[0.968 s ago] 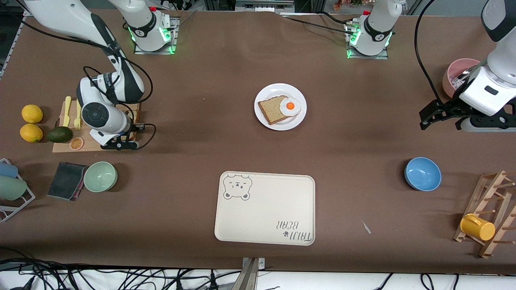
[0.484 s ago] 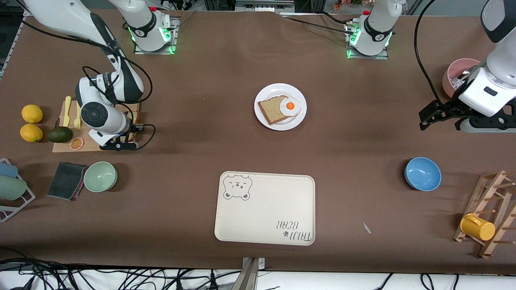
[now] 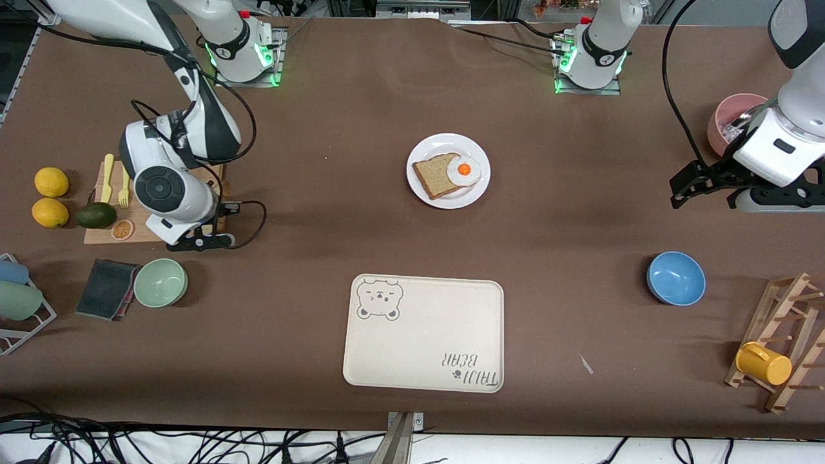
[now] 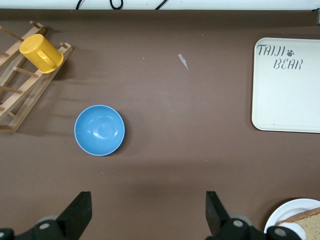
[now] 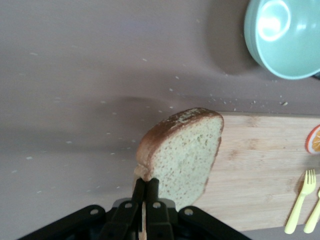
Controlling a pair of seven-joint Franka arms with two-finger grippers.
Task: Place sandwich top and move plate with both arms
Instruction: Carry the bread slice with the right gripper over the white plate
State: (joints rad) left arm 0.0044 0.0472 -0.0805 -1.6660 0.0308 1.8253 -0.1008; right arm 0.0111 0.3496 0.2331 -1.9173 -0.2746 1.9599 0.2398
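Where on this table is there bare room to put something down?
Bare brown cloth lies between the plate and the bear tray, and between that tray and the blue bowl. It is crowded around the cutting board, with lemons, avocado and green bowl.

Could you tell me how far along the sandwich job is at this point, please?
Done: the right gripper is shut on the sandwich top over the cutting board. In hand: carrying that slice to the plate, where the egg-topped slice lies uncovered. Left: placing the top, then moving the plate with both arms. The left gripper waits open near the blue bowl.
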